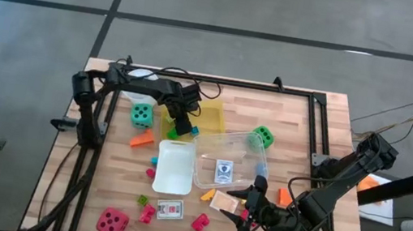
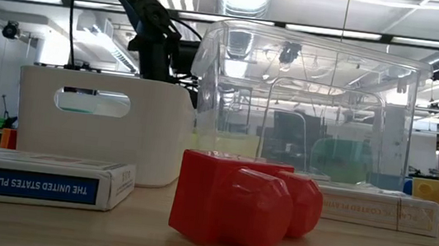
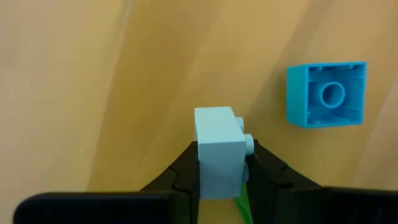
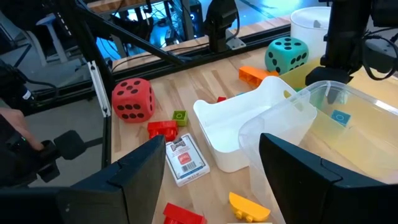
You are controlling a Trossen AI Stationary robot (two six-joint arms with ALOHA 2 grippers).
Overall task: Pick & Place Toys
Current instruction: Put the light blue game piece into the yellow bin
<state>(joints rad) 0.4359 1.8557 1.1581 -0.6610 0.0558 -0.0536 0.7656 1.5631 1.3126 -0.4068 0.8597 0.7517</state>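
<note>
High view, left arm: you have it reaching in from the table's far left corner, its left gripper (image 1: 179,125) over the yellow tray (image 1: 216,118), with a bit of green and blue showing at its tip.
High view, right arm: you have it bent in from the right edge, the right gripper (image 1: 248,212) high over the near side of the table, just beside a pale card pack (image 1: 224,203) and an orange block (image 1: 284,197).
High view, toys: the teal die (image 1: 141,113) sits near the left gripper, the green die (image 1: 262,136) touches the clear plastic box (image 1: 234,161), and the red die (image 1: 112,222) sits at the near left corner; a card pack (image 1: 224,170) lies inside the clear box, another (image 1: 170,209) lies near the white bin (image 1: 174,166).
Low view, writing: you can read "THE UNITED STATES PLAYING CARD" on the blue-edged pack (image 2: 35,177); the lettering on the second pack (image 2: 371,209) is too faint to read.
Low view, foreground: a red block (image 2: 239,201) lies in front of the white bin and the clear box.
Left wrist view, grip: your left fingers (image 3: 182,180) are clamped on a pale blue block (image 3: 221,152), above the yellow surface; a blue block (image 3: 326,94) lies stud side down nearby, apart from it.
Right wrist view, grip: your right fingers (image 4: 146,174) stand apart with nothing between them, above the table near a red-backed card pack (image 4: 185,159).
</note>
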